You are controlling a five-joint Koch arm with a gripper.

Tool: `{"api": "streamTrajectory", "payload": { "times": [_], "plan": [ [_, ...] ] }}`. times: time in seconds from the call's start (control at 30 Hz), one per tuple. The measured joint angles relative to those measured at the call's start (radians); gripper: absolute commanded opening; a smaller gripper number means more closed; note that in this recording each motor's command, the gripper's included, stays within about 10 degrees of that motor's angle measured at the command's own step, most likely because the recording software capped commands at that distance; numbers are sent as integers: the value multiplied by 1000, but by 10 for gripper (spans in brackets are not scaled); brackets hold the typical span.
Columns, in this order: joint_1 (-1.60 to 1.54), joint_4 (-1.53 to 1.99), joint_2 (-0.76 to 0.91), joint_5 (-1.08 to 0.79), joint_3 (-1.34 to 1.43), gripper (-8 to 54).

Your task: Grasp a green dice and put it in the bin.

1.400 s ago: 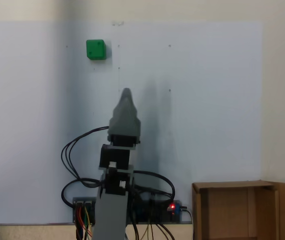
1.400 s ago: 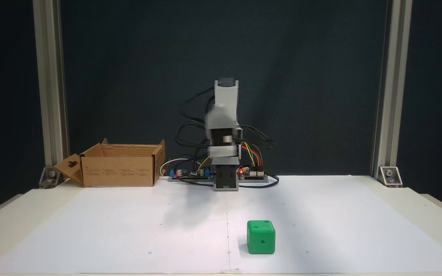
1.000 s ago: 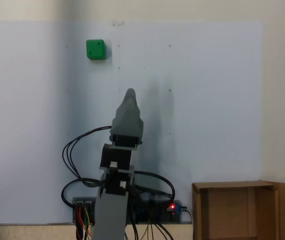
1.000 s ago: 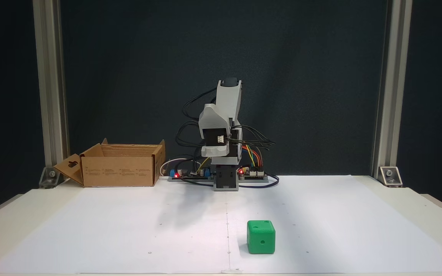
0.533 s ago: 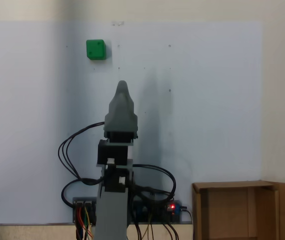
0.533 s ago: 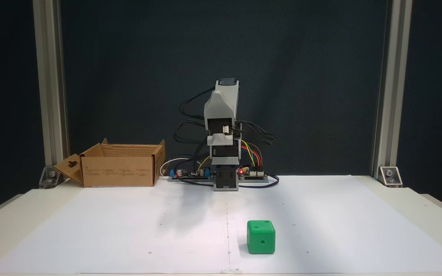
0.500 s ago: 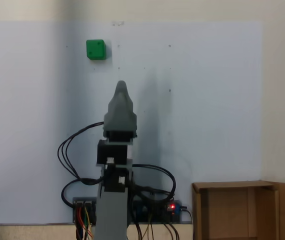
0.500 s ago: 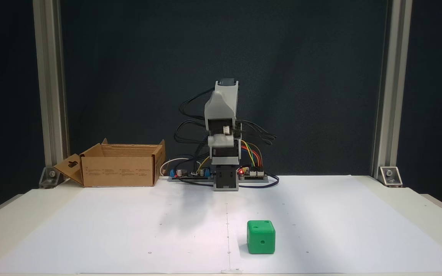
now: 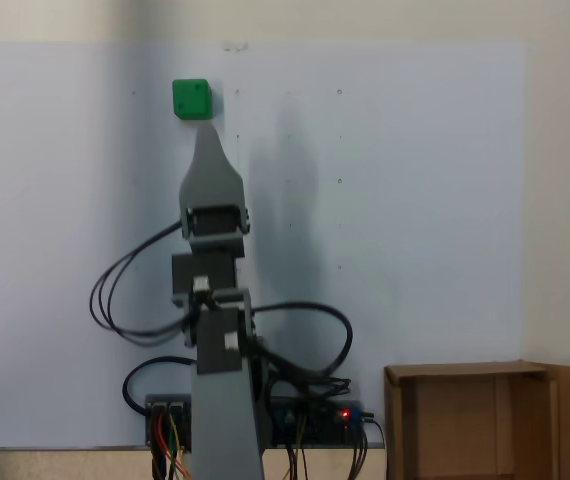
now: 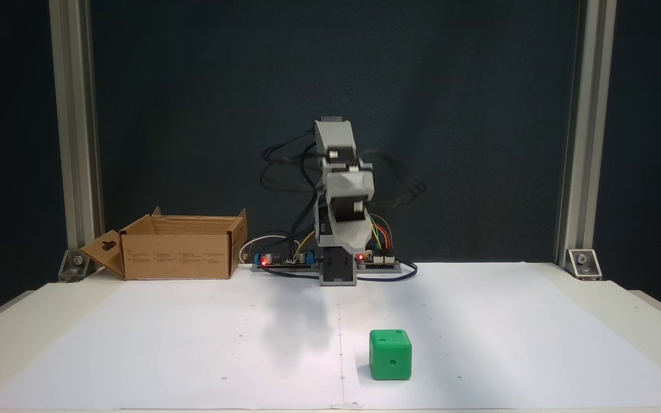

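Observation:
The green dice rests on the white sheet near the top left of a fixed view; in the other fixed view the dice sits close to the front edge, right of centre. My gripper reaches out from the arm's base, and its single grey tip ends just short of the dice in that picture. From the front, the gripper hangs well above the table and behind the dice, slightly blurred. Just one tip shows, with nothing visibly held. The bin is a brown cardboard box beside the arm's base.
The bin stands at the back left in the front view, flaps up. Circuit boards and coloured wires lie around the base. Two aluminium posts frame the table's back corners. The white sheet covers the tabletop.
The arm has stretched forward and swung toward the dice, and the gripper has tipped downward. The dice and the bin have not moved.

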Motion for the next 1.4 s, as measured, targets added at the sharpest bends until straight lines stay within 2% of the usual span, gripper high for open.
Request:
{"api": "streamTrajectory", "payload": {
  "times": [0.23, 0.43, 0.77, 1.4],
  "plan": [
    [-14, 383, -242, 75, -341, 428],
    [-98, 750, -270, 239, -635, 395],
    [-238, 1246, -350, 354, -747, 389],
    [-144, 1287, -681, 354, -1088, 390]
  ]
}}
